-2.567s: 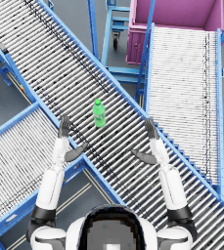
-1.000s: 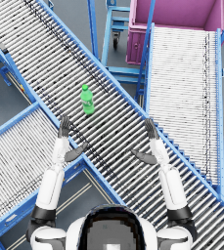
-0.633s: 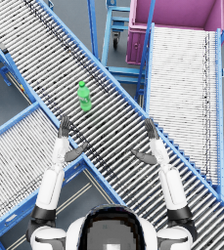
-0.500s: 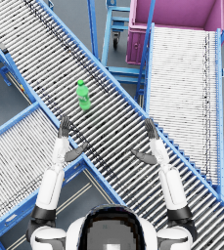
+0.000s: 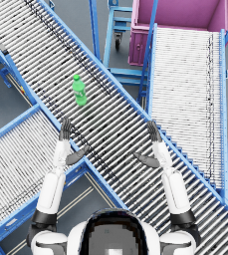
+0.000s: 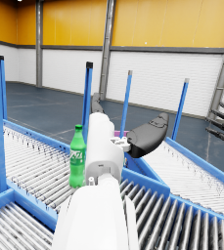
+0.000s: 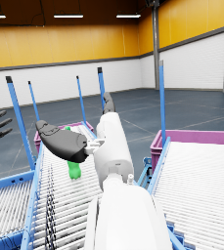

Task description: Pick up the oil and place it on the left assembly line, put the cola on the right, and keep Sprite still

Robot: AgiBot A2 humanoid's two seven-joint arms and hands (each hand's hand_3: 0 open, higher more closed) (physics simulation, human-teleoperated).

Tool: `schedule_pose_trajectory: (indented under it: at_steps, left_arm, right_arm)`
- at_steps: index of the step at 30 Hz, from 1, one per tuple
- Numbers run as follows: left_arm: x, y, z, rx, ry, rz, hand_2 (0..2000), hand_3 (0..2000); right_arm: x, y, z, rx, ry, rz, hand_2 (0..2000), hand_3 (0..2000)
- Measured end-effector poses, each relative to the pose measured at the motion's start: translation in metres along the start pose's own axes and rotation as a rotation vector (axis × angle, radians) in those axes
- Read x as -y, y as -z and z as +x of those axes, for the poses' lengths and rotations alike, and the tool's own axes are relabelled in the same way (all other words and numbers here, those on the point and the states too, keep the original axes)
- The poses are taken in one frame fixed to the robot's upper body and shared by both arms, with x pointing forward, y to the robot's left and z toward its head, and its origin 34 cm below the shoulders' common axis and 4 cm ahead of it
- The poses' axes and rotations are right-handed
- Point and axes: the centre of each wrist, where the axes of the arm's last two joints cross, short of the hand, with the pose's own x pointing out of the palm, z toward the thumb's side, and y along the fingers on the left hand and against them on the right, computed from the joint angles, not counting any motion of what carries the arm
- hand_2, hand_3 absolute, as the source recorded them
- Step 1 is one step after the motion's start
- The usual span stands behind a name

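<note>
Green plastic Sprite [image 5: 78, 90] stands upright on the middle rollers [image 5: 116, 124], ahead of my left robot hand [image 5: 66, 147], which like the right robot hand [image 5: 154, 149] hangs wide and empty; I judge the Sprite light, slick, tippy, best gripped mid-body, though the task says leave it.

A long roller conveyor [image 5: 116, 124] of grey metal rollers between blue side rails is stretching diagonally across the floor. A green plastic Sprite bottle [image 5: 79, 90] with a green cap is standing upright on its rollers, about midway between the two blue edges. A second roller conveyor [image 5: 16, 159] is sitting beside its left edge, and a third roller conveyor [image 5: 185, 99] beside its right edge.
</note>
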Motion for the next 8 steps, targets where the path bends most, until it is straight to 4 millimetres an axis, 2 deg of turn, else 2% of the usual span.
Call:
schedule_pose_trajectory:
  at_steps: [8]
  left_arm:
    - [0.0000, 0.0000, 0.0000, 0.000, 0.000, 0.000, 0, 0]
  right_arm:
    - [0.0000, 0.0000, 0.0000, 0.000, 0.000, 0.000, 0, 0]
